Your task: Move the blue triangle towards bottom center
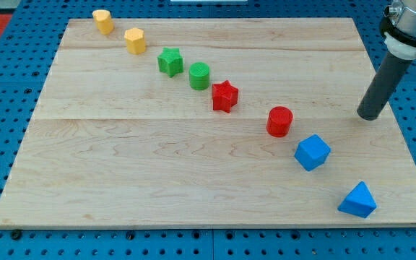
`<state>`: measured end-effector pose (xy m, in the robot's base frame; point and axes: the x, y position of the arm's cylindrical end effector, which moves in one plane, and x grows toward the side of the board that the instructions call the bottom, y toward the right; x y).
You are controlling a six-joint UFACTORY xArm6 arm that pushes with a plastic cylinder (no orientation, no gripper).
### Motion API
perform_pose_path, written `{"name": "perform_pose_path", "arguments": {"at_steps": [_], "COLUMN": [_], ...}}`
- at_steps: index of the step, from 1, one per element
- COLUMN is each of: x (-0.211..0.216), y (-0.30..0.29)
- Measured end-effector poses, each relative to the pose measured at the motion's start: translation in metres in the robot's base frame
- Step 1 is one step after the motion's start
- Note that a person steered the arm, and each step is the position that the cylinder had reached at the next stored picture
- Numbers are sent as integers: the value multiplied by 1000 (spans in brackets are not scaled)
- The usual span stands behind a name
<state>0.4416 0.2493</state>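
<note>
The blue triangle (pixel 357 200) lies near the board's bottom right corner. My tip (pixel 370 115) rests on the board near the right edge, well above the triangle and to the upper right of the blue cube (pixel 312 152). It touches no block.
A diagonal row of blocks runs from the top left down to the right: two yellow blocks (pixel 103 22) (pixel 135 40), a green star (pixel 170 62), a green cylinder (pixel 199 76), a red star (pixel 224 96), a red cylinder (pixel 279 121). The wooden board (pixel 157 173) lies on a blue pegboard.
</note>
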Motion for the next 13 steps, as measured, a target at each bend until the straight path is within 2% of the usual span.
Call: {"name": "perform_pose_path", "arguments": {"at_steps": [3, 4, 5, 6, 7, 8, 9, 10, 11, 12, 13], "x": [-2, -18, -1, 46, 115, 176, 174, 149, 121, 91, 119], "y": [-1, -1, -12, 38, 72, 22, -48, -120, -78, -65, -124]}}
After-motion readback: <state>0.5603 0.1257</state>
